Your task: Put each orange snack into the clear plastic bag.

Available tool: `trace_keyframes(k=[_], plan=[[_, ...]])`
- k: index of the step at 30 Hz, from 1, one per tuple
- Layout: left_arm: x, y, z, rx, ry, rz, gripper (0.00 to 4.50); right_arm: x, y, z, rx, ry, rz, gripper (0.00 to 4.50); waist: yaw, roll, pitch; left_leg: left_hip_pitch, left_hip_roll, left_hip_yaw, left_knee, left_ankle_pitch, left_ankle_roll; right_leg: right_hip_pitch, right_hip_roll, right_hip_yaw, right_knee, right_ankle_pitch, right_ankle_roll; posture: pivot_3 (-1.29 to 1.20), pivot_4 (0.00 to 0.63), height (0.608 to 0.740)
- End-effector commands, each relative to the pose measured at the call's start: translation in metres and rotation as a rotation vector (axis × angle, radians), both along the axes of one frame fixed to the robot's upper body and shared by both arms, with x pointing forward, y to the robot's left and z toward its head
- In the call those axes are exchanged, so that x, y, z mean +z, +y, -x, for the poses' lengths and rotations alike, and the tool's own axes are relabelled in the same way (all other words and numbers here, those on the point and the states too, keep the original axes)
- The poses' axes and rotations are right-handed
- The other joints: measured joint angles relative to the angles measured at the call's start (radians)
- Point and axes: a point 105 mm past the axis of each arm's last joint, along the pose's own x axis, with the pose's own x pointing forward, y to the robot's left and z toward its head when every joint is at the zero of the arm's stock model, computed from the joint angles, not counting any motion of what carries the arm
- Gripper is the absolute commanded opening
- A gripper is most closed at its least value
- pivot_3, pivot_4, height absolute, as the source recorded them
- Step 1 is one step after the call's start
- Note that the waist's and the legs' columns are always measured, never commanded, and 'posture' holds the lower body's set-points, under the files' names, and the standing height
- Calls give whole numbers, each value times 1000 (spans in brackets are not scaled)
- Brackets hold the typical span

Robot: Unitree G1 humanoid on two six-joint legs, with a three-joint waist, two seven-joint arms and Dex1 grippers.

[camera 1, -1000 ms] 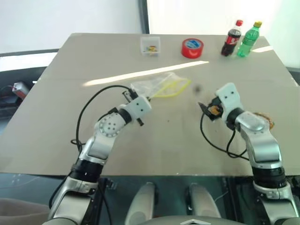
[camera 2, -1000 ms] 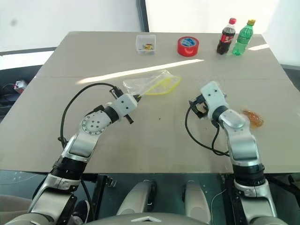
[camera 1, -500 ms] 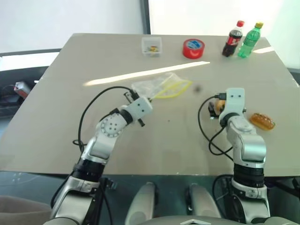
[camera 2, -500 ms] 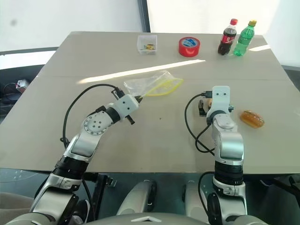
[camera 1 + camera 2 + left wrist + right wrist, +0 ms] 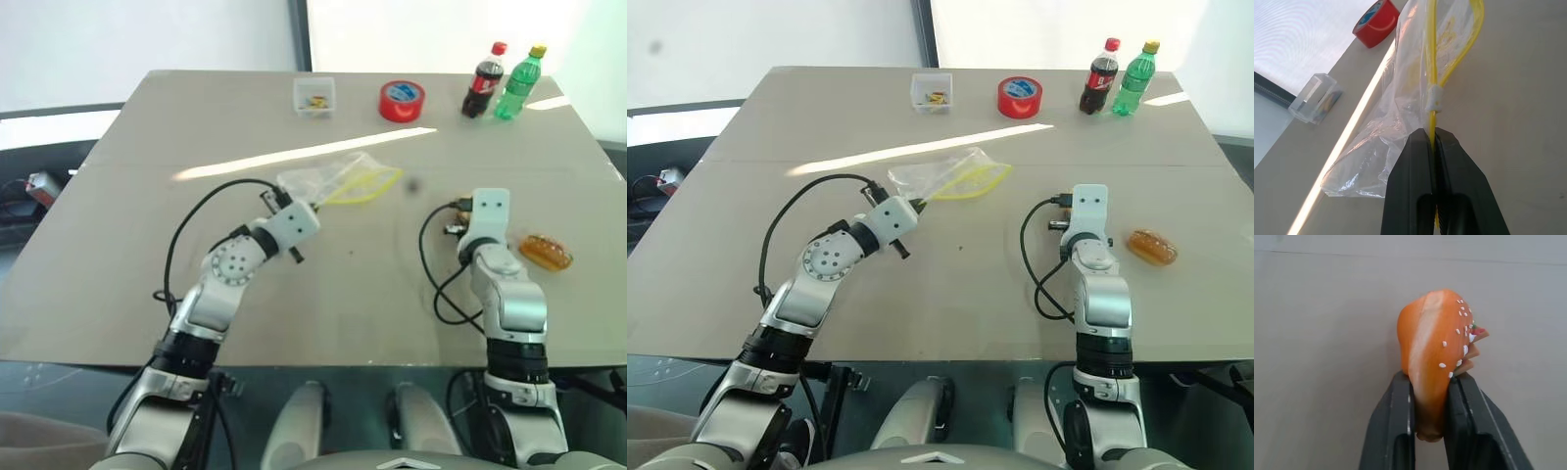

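The left pincer (image 5: 1435,139) is clenched on the yellow seal strip of the clear plastic bag (image 5: 328,177), which lies on the tabletop (image 5: 147,176) just ahead of it, slack and mostly flat, its mouth a narrow yellow loop. To do this step well, that grip should lift and pull the strip so the mouth stands open toward the other arm; as it lies now, I judge the opening too shallow to take a snack cleanly.

Well to the right, the right pincer (image 5: 1432,382) is clamped on one orange snack (image 5: 1437,347), a burger-like bun held on edge between the two fingers, sticking out beyond their tips. The hold looks narrow and near the snack's lower end, so it should travel slowly and without sudden wrist turns, or the piece may pivot out.

The sound path is across the bare tabletop toward the bag's mouth, entering along the loop's long axis, and letting go only once the snack is past the seal.

The second orange snack (image 5: 546,253) lies on the tabletop just to the right of the right pincer, awaiting its turn.
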Motion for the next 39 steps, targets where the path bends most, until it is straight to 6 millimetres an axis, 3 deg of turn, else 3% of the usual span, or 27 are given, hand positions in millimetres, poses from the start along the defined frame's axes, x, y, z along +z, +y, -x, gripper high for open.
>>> trace_keyframes(k=[1,5,11,19,28,31,39], plan=[[9,-5,-1,-24,-36,-2,0,39,30,-2,232,-173,87,425,-1,0,0,0,0,0,0,0,0,0,0,0,0,0,0,0,150,740],[9,-6,-1,-27,-36,-1,0,50,68,14,561,-233,173,425,-12,0,0,0,0,0,0,0,0,0,0,0,0,0,0,0,150,740],[9,-9,-1,-36,-42,3,0,49,92,26,770,-234,240,425,-16,0,0,0,0,-1,0,0,0,1,0,-1,-1,0,0,0,150,740],[8,-23,10,-115,-53,-2,0,49,101,22,800,-220,245,425,-14,0,0,0,0,-1,0,0,0,0,0,-1,-1,0,0,0,150,740],[5,-33,21,-203,-48,-21,0,43,98,15,773,-179,250,425,-13,0,0,0,0,-1,0,0,0,0,0,-1,-1,0,0,0,150,740],[2,-36,24,-227,-42,-32,0,50,99,12,763,-191,232,425,-13,0,0,0,0,-1,0,0,0,0,0,-1,-1,0,0,0,150,740],[2,-50,27,-268,-26,8,0,51,110,-8,765,-174,266,425,-16,0,0,0,0,-1,0,0,0,0,0,-1,-1,0,0,0,150,740]])
